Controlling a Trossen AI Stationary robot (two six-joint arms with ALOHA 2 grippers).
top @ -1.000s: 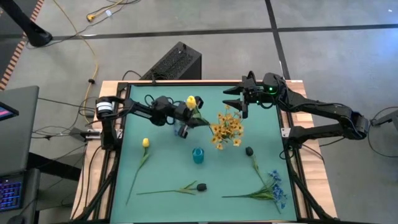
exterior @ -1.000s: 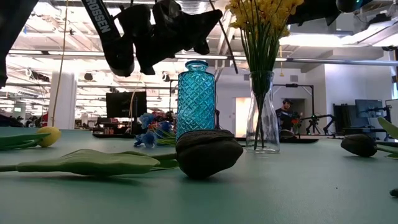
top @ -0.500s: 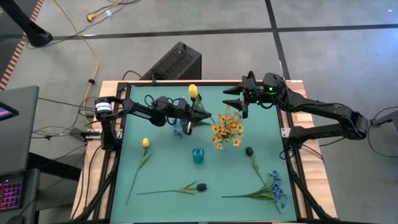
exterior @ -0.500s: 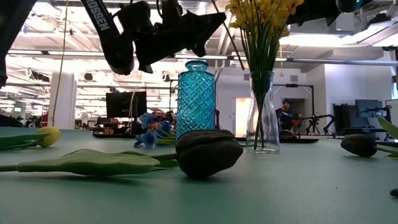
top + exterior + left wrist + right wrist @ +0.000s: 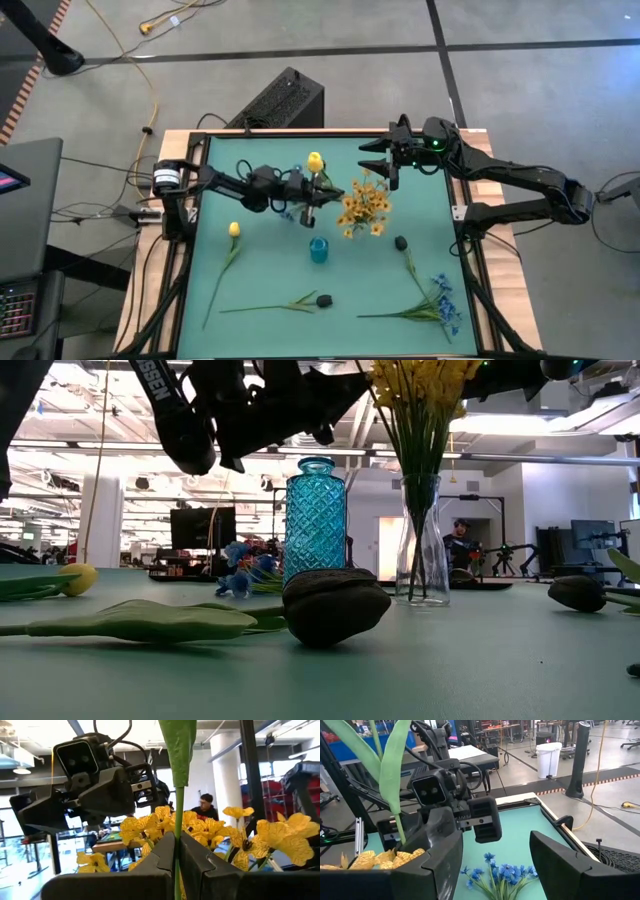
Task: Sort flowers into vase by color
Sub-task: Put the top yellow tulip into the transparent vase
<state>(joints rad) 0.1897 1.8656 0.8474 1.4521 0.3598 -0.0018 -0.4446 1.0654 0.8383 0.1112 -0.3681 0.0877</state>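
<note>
My left gripper (image 5: 308, 192) is above the table's middle, just left of the clear vase (image 5: 422, 545), and is shut on a yellow tulip (image 5: 315, 162). The clear vase holds yellow sprays (image 5: 364, 205). The blue vase (image 5: 318, 249) stands nearer, with nothing in it. My right gripper (image 5: 384, 160) hovers open by the far edge, behind the clear vase. Another yellow tulip (image 5: 234, 229), two dark buds (image 5: 323, 299) (image 5: 400, 242) and a blue spray (image 5: 444, 301) lie flat on the mat. My left gripper pinches the tulip's thin green stalk (image 5: 176, 852) between its two fingers, just under a long leaf (image 5: 179, 740). The fingers lie across the stalk. The tulip is lifted clear of the table, its bloom toward the far side of the gripper.
The low view shows the nearer dark bud (image 5: 335, 606) and a leaf (image 5: 140, 622) lying in front of the blue vase (image 5: 316, 515). The green mat (image 5: 270, 270) has a raised frame around it. People and desks show in the room beyond.
My left gripper has carried the tulip a little toward the table's right, closer to the clear vase, and slightly up, staying shut on the stalk. The tulip's bloom has swung toward the far edge and back.
</note>
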